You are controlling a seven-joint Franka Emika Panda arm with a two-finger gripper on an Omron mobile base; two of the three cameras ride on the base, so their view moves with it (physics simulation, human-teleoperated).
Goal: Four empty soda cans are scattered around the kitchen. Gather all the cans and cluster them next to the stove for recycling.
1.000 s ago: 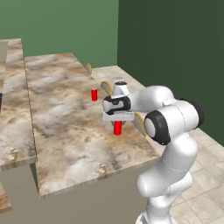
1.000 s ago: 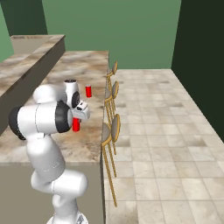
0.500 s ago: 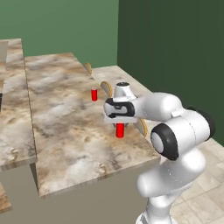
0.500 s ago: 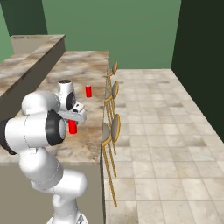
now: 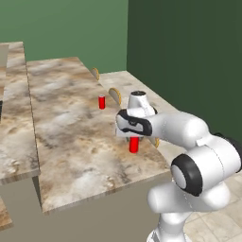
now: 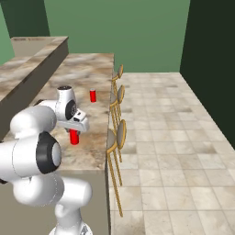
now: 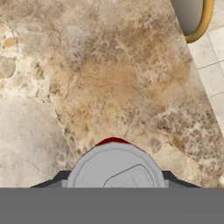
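Note:
My gripper is shut on a red soda can, which it holds upright low over the tan marbled counter near its stool-side edge. In the hand view the can's grey top with a red rim sits between the dark fingertips. A second red soda can stands farther along the same counter, apart from the gripper. The stove is out of view.
Wooden stools line the counter's outer edge, and one seat shows in the hand view. A second counter level runs along the other side. Beige tiled floor lies beyond the stools.
The arm's elbow has swung outward and the hand has drifted slightly toward the base, still gripping the can. The far can has not moved.

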